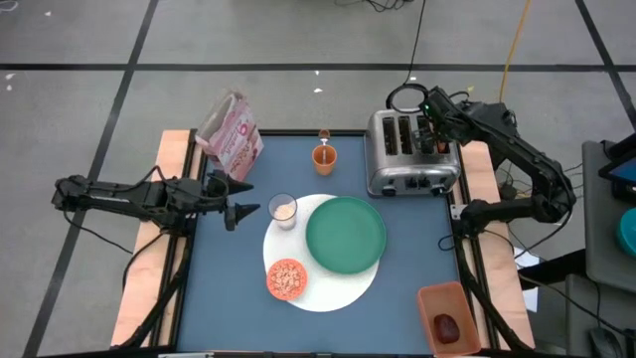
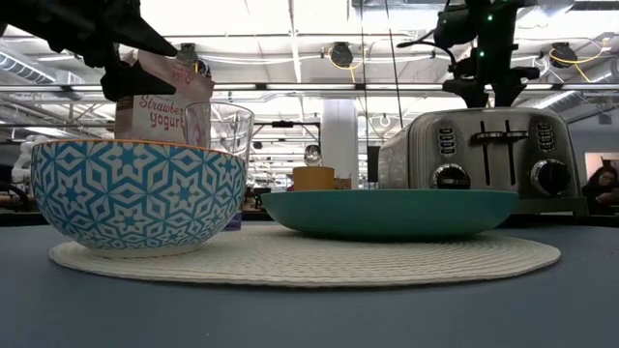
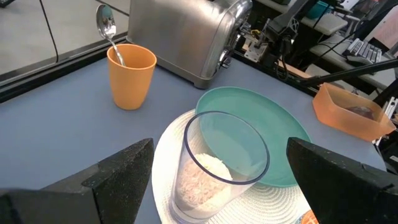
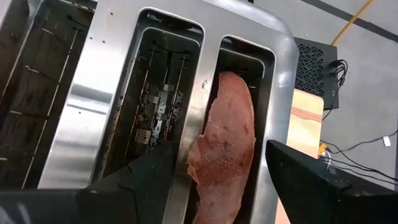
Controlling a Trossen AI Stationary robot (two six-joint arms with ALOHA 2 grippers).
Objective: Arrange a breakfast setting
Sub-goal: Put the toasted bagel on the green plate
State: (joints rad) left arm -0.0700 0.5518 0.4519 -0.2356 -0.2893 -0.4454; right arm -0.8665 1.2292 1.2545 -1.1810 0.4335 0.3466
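My left gripper (image 1: 248,199) is open, level above the table's left side, its fingers pointing towards the small glass (image 3: 217,162) without touching it. The glass holds something white and stands on the round white mat (image 1: 333,293), beside the green plate (image 1: 345,234) and the small orange cereal bowl (image 1: 286,278). The orange cup (image 1: 324,156) stands at the far side with the silver spoon (image 3: 107,28) in it. My right gripper (image 4: 230,208) is open above the toaster (image 1: 412,164), pointing down over a piece of food (image 4: 227,143) that stands in a slot.
The pink cereal box (image 1: 231,134) stands at the far left, close behind my left arm. An orange tub (image 1: 447,318) with dark red food sits on the near right edge. Bare blue table lies in front of the toaster and at the near left.
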